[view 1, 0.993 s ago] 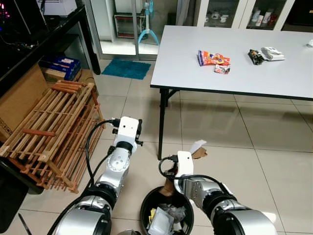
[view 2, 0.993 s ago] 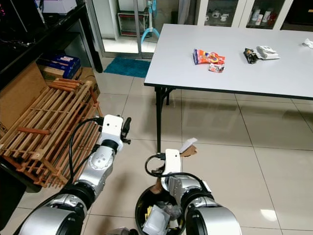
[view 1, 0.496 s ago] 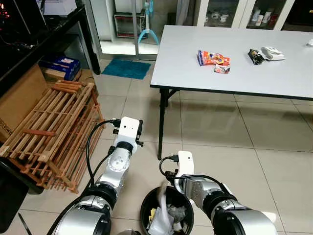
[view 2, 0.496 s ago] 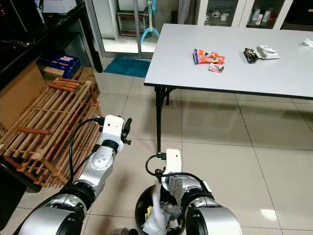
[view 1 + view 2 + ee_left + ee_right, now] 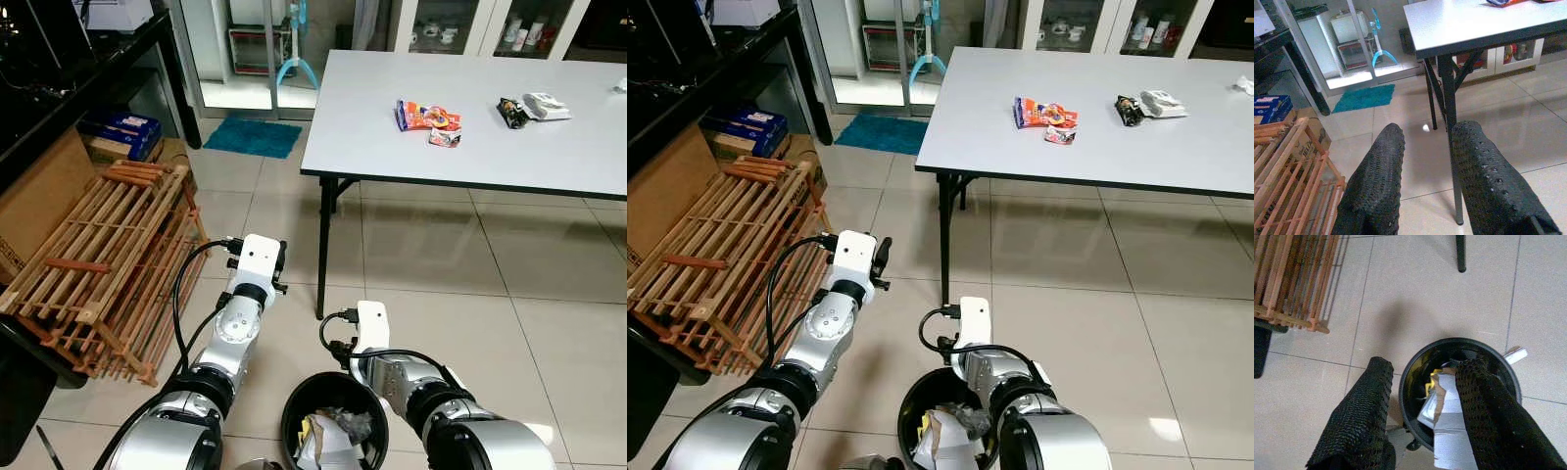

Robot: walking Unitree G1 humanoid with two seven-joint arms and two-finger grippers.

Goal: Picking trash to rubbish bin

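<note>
The black round rubbish bin [image 5: 292, 409] stands on the tiled floor right in front of me, holding several pieces of trash. A white and brown carton [image 5: 1445, 407] lies inside it. My right gripper [image 5: 1425, 423] hangs just above the bin's rim [image 5: 1418, 355], open, with nothing between its fingers. My left gripper [image 5: 1427, 169] is raised to the left, open and empty, pointing toward the table leg [image 5: 1447, 127]. On the white table [image 5: 372, 147] lie red snack packets [image 5: 427, 116], a small packet [image 5: 445, 138], a dark wrapper [image 5: 510, 113] and a white box [image 5: 546, 106].
A wooden slatted rack [image 5: 98, 259] leans on the left beside a cardboard box [image 5: 39, 201]. Blue boxes [image 5: 120, 130] sit under a black desk [image 5: 88, 69]. A teal mat [image 5: 253, 137] lies by the far doorway. Open tiles stretch to the right under the table.
A second ago my right gripper held the white and brown carton above the bin. It let go, the carton dropped into the bin and settled. The left arm stayed still.
</note>
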